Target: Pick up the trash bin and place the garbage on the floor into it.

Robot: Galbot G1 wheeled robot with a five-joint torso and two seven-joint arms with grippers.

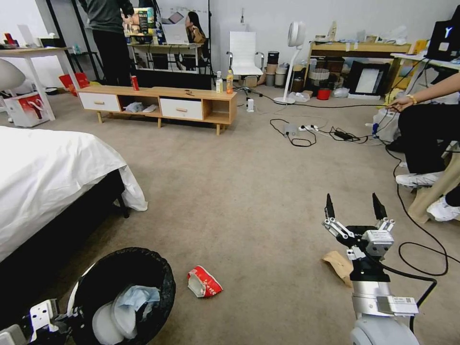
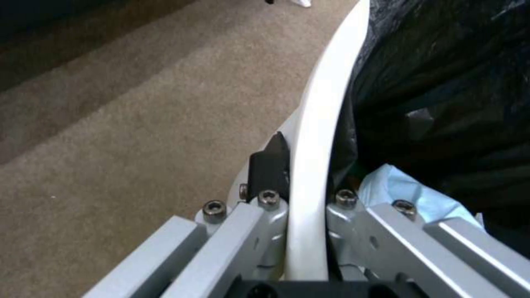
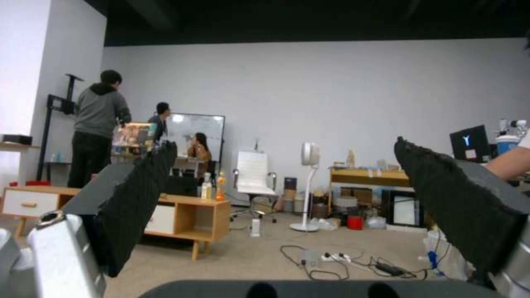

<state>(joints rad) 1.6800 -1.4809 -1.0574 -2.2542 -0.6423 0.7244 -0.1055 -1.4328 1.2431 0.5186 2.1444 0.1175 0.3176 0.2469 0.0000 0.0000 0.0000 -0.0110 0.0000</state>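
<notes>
White bin (image 1: pixel 120 292) rim clenched in left hand (image 2: pixel 306 198), mask (image 1: pixel 132 299) inside. Right hand (image 1: pixel 354 211) released, raised over carpet (image 1: pixel 239 191) above paper bag (image 1: pixel 338 266); packet (image 1: pixel 203 281) between.

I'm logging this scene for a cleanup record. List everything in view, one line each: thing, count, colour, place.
trash bin: one, white with black bag, near the bed, holding a light blue mask and a white piece.
snack packet: one, red-white, on carpet beside the bin.
paper bag: one, brown, on carpet under the right arm.
bed: one, white.
TV cabinet: one, wood and white, carrying a red can and two bottles.
fan: one, white, far wall.
left end effector: shut on the bin's rim.
right end effector: open, raised above the carpet.
</notes>
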